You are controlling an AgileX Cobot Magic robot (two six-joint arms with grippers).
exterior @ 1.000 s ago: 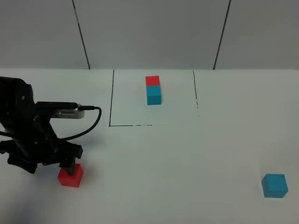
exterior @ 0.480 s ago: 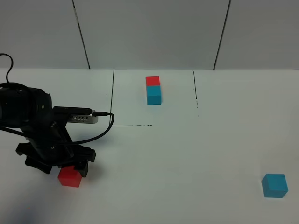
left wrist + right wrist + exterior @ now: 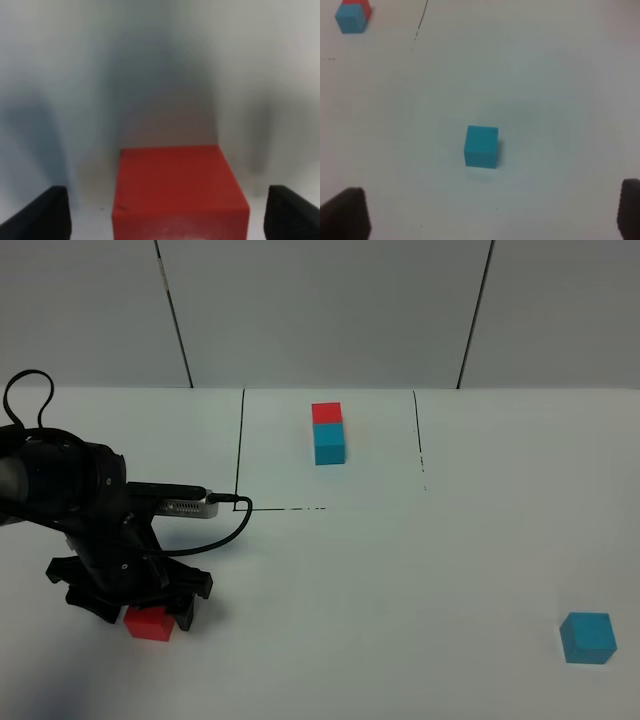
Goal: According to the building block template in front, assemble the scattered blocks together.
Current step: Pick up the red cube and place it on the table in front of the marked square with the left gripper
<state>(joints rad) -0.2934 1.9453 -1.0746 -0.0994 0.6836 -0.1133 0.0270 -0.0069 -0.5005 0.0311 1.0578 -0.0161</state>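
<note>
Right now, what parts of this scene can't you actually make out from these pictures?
1. Red cube: in the high view, the left arm covers part of it.
2. Left tool: in its wrist view, the frame edge cuts off all but two blurred fingertips.
3. Right tool: only two dark tips show at its wrist view's edge; the arm lies outside the high view.
4. Template pair: small in the right wrist view, its red half clipped by the frame edge.
</note>
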